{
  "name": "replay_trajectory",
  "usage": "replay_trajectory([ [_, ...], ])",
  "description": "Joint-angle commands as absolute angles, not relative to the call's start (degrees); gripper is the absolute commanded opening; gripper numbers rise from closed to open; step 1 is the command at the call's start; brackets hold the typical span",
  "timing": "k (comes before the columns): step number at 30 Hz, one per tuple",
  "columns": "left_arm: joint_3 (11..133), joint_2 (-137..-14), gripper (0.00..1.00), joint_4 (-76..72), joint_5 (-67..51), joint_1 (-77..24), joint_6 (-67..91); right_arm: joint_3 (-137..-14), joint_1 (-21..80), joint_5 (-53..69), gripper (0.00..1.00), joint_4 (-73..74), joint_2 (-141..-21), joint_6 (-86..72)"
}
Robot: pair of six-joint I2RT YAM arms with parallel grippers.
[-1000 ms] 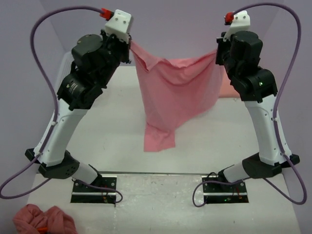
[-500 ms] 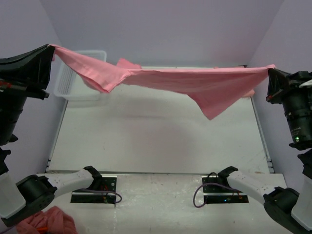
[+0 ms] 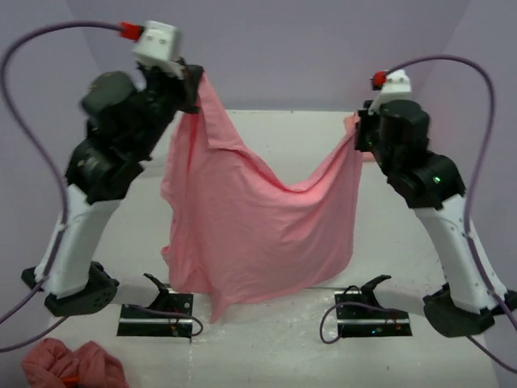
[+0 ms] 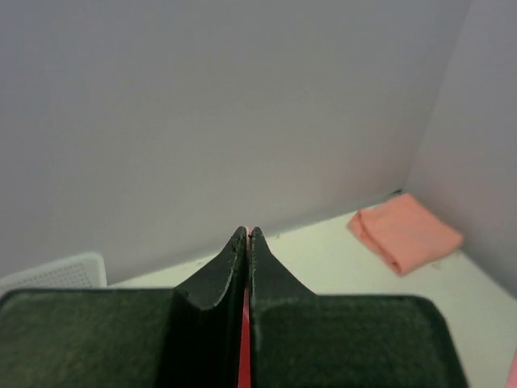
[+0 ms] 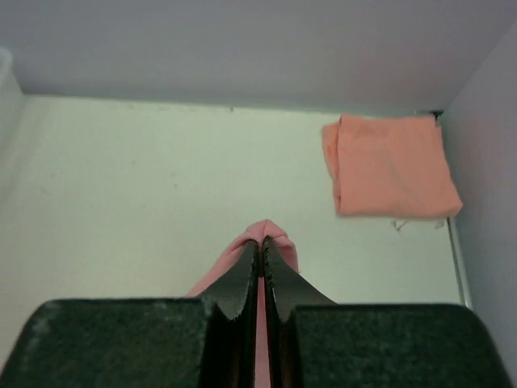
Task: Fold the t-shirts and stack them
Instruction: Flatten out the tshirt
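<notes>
Held: pink shirt (image 3: 258,218) — we see it hung between left gripper (image 4: 247,234) and right gripper (image 5: 261,242), both clenched on it; salmon shirt (image 5: 388,166) folded.

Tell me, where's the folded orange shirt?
In the right wrist view, the folded salmon-orange t-shirt lies in the far right corner of the table, beside the wall, beyond the pink t-shirt pinched in the right tool.

High rear view, wrists share pink t-shirt (image 5: 389,166)

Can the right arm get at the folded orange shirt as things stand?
Probably not yet: the right gripper is shut on the pink shirt. Otherwise the folded orange shirt lies unobstructed ahead of it.
</notes>
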State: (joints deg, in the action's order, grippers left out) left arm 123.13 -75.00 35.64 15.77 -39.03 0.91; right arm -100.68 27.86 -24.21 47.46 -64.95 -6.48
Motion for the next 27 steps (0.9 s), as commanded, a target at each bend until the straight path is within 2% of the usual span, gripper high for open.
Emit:
replay_trajectory([
  [1,113.84,-82.43,0.0,34.47,19.44,-35.61,2.01,-94.31,27.34,-22.76,0.0,43.86,-73.73,-9.49],
  [5,105.22,-89.54,0.0,31.56,15.82,-27.52,4.13,-92.03,22.95,-21.28,0.0,41.58,-80.76,-10.11],
  [11,97.66,-97.72,0.0,23.13,13.88,-19.96,2.55,-98.34,18.55,-16.09,0.0,40.87,-90.95,-9.84],
  [20,97.47,-104.59,0.0,14.69,11.43,-14.24,0.26,-108.98,13.98,-12.84,0.0,40.87,-102.82,-5.45],
  [23,103.17,-108.17,0.0,17.04,9.51,-14.24,-1.14,-114.15,13.27,-11.78,0.0,42.09,-107.47,-5.36],
  [27,101.79,-106.1,0.0,14.95,8.35,-15.29,-0.79,-115.5,13.53,-10.99,0.0,42.37,-107.24,-5.8],
])
